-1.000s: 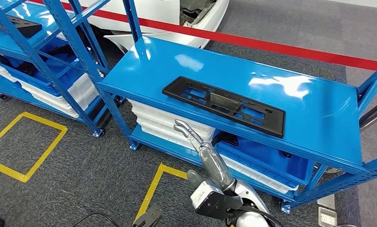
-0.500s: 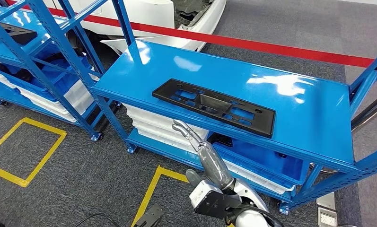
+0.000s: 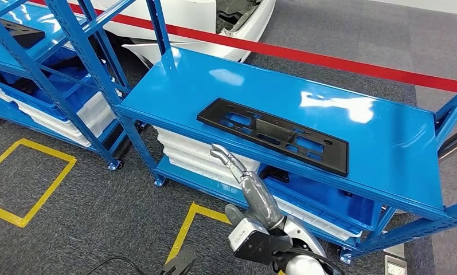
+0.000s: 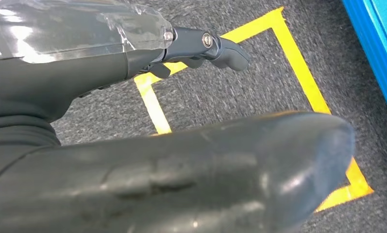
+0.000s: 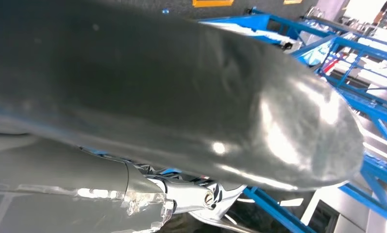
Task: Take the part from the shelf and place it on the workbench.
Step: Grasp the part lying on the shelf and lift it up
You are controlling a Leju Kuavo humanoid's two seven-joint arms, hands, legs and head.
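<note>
**Black part lying on the blue shelf top, hands holding nothing**

We are looking down at a long black perforated part (image 3: 273, 135) lying flat on the top deck of the blue shelf (image 3: 381, 143), set at a slant across it, near the front edge. In the head view one of our hands (image 3: 237, 172) is reaching up from below, its fingers (image 3: 221, 153) lightly curled and apart, gripping nothing. They are sitting below the shelf's front edge, in front of the white bins (image 3: 186, 150) stacked on the lower level, near the part's nearer end but clear of it, with the blue edge between them.

In the left wrist view the left hand (image 4: 172, 160) is hanging over grey carpet (image 4: 259, 73) crossed by yellow floor tape (image 4: 298, 53), its fingers (image 4: 215, 46) extended and holding nothing. In the right wrist view the right hand (image 5: 181, 97) is showing mostly its thick thumb against blue racking (image 5: 366, 77); we cannot tell how its fingers lie.
</note>
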